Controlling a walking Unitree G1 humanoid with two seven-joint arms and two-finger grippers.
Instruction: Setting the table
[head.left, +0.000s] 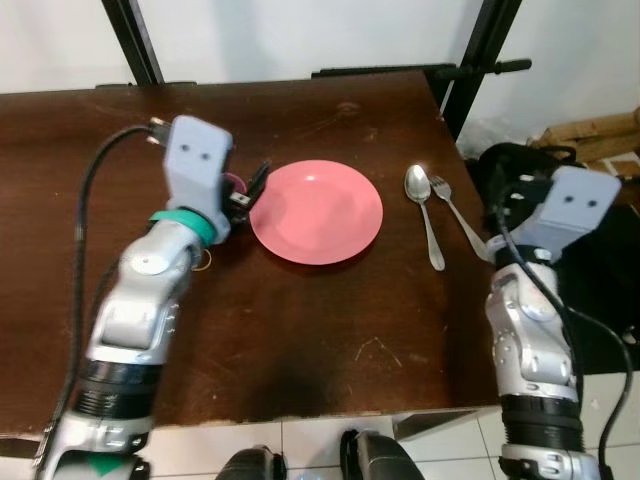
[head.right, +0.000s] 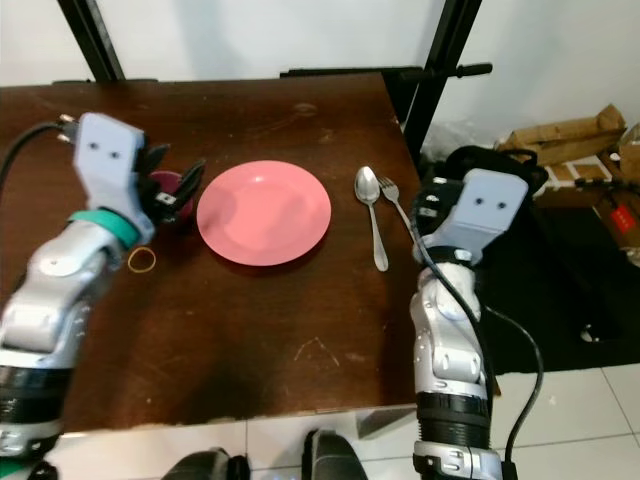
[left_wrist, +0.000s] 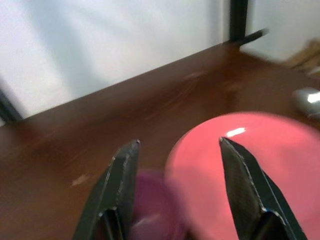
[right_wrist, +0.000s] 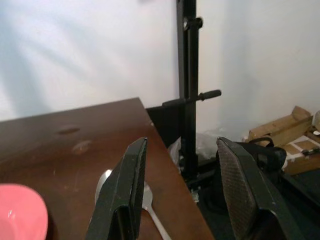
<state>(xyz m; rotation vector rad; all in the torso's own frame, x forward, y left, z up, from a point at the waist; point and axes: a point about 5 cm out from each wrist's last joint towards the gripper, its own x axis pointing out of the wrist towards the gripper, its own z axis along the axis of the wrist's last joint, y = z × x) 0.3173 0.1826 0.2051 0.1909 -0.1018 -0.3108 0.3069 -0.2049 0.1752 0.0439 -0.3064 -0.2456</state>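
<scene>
Dark wooden worktop (head.left: 330, 330): pink plate (head.left: 316, 211) centre, spoon (head.left: 424, 205) and fork (head.left: 463, 220) at 3 o'clock. Left gripper (left_wrist: 177, 187) fingers apart, straddling purple cup (head.right: 166, 186) at plate's 9 o'clock; lift clear without nudging rim. Right gripper (right_wrist: 182, 187) fingers apart, empty, near fork.

Surroundings, off-task items only.

Small tan rubber band (head.right: 142, 260) lies flat on the dark brown wooden worktop (head.right: 250, 340), near its left side. Black metal stand frame (head.right: 437, 70) rises behind the worktop's far right corner, with a horizontal black bar (right_wrist: 192, 98) sticking out; a second slanted black strut (head.left: 132, 40) at far left. Plain white wall (head.left: 320, 35) behind. Right of the worktop: black bag (head.left: 510, 170) on the floor, brown cardboard pieces (head.right: 565, 135) beyond it. White tiled floor (head.right: 580, 420) at lower right.
</scene>
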